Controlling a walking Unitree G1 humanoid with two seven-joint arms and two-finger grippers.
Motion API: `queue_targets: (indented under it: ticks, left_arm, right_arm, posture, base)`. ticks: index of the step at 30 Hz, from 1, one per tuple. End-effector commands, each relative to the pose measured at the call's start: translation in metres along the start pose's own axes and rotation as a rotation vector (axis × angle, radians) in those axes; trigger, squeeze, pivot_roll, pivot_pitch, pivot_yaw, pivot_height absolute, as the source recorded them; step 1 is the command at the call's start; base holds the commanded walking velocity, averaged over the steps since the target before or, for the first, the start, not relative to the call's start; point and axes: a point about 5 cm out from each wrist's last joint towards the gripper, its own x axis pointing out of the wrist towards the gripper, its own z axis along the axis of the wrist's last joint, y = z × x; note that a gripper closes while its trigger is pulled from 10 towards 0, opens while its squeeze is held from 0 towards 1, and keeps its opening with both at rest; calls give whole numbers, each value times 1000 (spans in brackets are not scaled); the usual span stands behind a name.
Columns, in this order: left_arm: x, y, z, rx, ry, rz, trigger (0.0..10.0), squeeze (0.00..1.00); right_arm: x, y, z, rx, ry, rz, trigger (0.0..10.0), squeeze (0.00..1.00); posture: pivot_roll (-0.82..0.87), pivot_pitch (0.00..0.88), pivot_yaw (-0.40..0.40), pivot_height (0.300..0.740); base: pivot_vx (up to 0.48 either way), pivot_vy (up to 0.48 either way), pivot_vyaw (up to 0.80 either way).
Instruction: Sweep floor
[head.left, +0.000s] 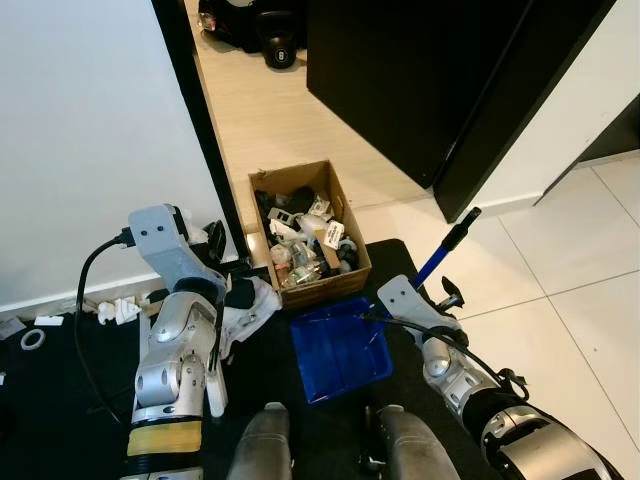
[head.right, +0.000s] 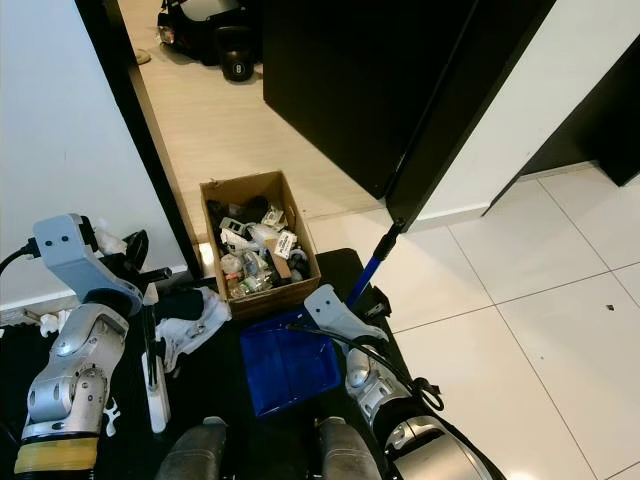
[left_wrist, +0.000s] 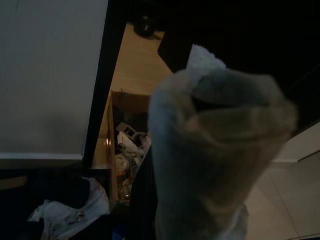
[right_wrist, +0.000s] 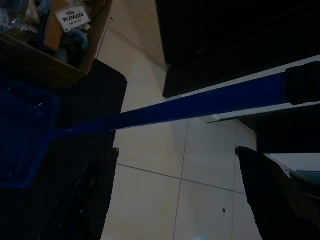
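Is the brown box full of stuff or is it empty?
Full. The open-topped cardboard box is heaped with small packaged items almost up to its rim.

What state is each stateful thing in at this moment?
Cardboard box: open, full of clutter.
Blue dustpan: lying on the black mat, pan looks empty, handle angled up.
White cloth: crumpled on the mat.
Left gripper: holding a white tool upright.
Right gripper: at the dustpan handle, grip unclear.
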Motion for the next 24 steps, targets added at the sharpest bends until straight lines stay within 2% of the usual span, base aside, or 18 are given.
queue_targets:
  ticks: [1,24]
  left_arm:
    - [-3,-2,2,2,-16,3,10000,0]
    - [-3,-1,3,2,-22,9,10000,0]
  right_arm:
    - [-3,1,-10,-8,33,12,10000,0]
    - [-3,1,-10,-8,31,10,10000,0]
  posture:
    - [110,189,-72,740]
    - [104,204,-63,740]
  base:
    - [0,0,0]
    - [0,0,0]
